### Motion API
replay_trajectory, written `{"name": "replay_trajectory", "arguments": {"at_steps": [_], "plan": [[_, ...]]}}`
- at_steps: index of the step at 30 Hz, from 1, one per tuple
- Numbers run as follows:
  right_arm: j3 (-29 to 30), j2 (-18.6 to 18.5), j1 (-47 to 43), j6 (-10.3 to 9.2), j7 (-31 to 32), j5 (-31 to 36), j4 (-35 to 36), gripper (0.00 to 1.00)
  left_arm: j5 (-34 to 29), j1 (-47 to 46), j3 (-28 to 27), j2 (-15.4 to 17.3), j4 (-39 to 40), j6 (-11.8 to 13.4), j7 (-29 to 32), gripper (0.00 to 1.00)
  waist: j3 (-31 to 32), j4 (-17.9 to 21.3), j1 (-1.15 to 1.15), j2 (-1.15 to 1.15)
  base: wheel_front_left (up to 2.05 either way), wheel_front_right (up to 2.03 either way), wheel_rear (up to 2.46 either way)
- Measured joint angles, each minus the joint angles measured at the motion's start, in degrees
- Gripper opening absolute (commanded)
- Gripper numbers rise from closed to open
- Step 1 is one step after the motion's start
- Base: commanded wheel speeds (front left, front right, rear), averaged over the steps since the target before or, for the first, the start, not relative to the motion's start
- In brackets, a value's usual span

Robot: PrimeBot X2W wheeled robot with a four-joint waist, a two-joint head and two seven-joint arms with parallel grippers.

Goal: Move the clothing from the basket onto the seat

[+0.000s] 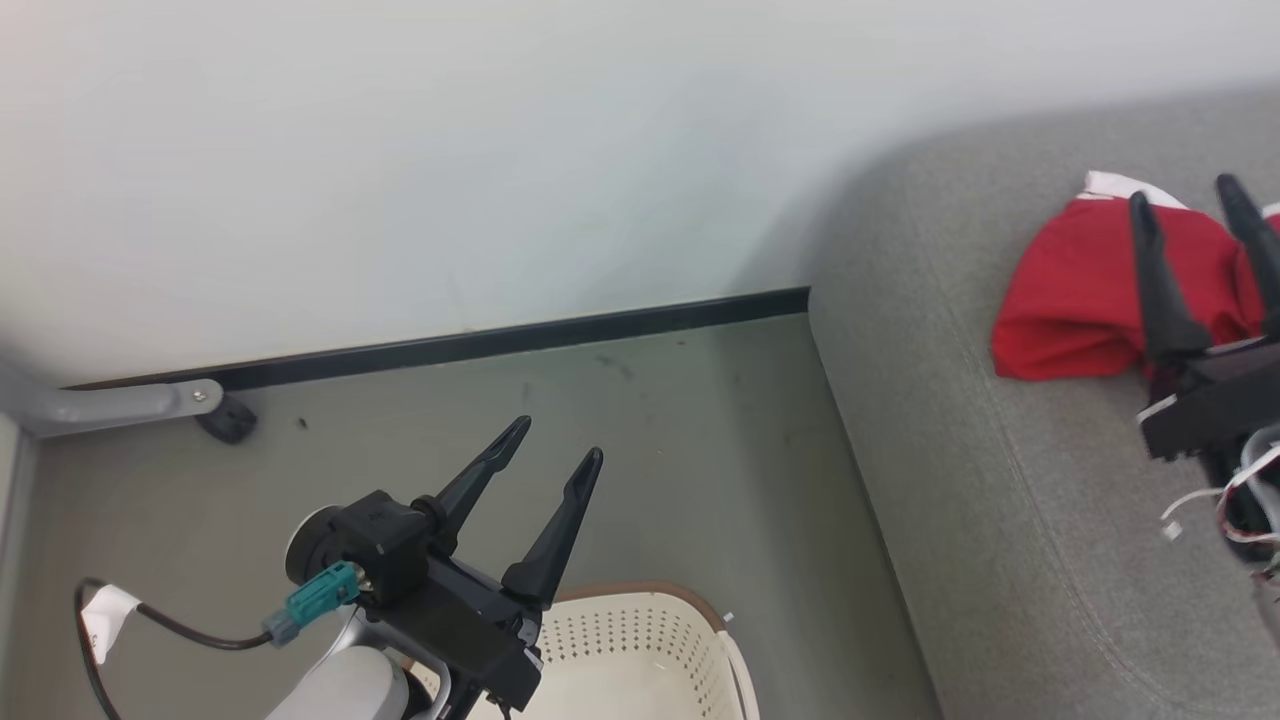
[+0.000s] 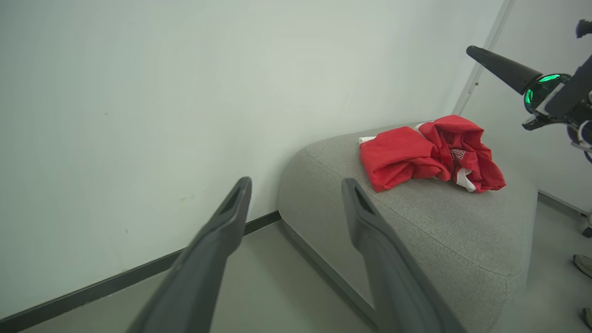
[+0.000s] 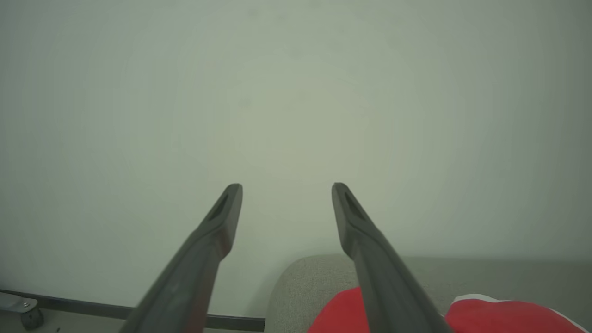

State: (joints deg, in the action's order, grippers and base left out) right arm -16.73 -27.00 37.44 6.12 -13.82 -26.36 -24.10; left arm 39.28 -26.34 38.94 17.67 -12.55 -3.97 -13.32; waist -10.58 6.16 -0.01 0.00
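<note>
Fingers (image 1: 1160, 290) of your right gripper (image 1: 1184, 192) stand spread wide with nothing between them, hovering over the crumpled bright red fabric clothing with white trim (image 1: 1075, 290). It lies in a heap on the large grey upholstered seat (image 1: 960, 480), near its rounded corner. Your left gripper (image 1: 558, 440) is equally wide and empty, above the oval cream-white perforated plastic basket with a brown rim (image 1: 620, 640). Note the dull grey floor (image 1: 680, 450), the plain pale wall (image 1: 500, 150) and the black skirting strip (image 1: 500, 340) behind the seat.
</note>
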Motion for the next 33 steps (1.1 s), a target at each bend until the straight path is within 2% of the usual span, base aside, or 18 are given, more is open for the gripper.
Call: {"name": "replay_trajectory", "arguments": {"at_steps": [9, 16, 23, 33], "plan": [[-7.21, 5.39, -8.12, 0.94, -0.40, -2.97, 5.86, 1.00, 0.42, 2.26, -1.46, -0.77, -1.14, 1.18, -0.58, 1.00, 3.50, -4.05, 0.01, 0.00, 0.00, 0.00, 0.00], [-11.54, 7.54, -12.68, 0.94, -0.41, -3.60, 7.70, 1.00, 0.49, 3.76, -2.91, -0.55, -1.51, 2.56, -0.67, 1.00, 5.72, -6.09, 0.00, 0.00, 0.00, 0.00, 0.00], [-13.81, 9.24, -16.02, 0.94, -0.45, -3.97, 8.17, 1.00, 0.49, 6.29, -4.57, -0.43, -2.12, 4.60, -0.93, 1.00, 7.92, -7.88, 0.01, 0.00, 0.00, 0.00, 0.00], [-13.96, 11.68, -21.21, 0.92, -0.47, -4.97, 7.48, 1.00, 0.99, 12.41, -8.60, 0.15, -2.38, 7.82, -0.99, 1.00, 10.44, -9.39, 0.01, 0.00, 0.00, 0.00, 0.00]]}}
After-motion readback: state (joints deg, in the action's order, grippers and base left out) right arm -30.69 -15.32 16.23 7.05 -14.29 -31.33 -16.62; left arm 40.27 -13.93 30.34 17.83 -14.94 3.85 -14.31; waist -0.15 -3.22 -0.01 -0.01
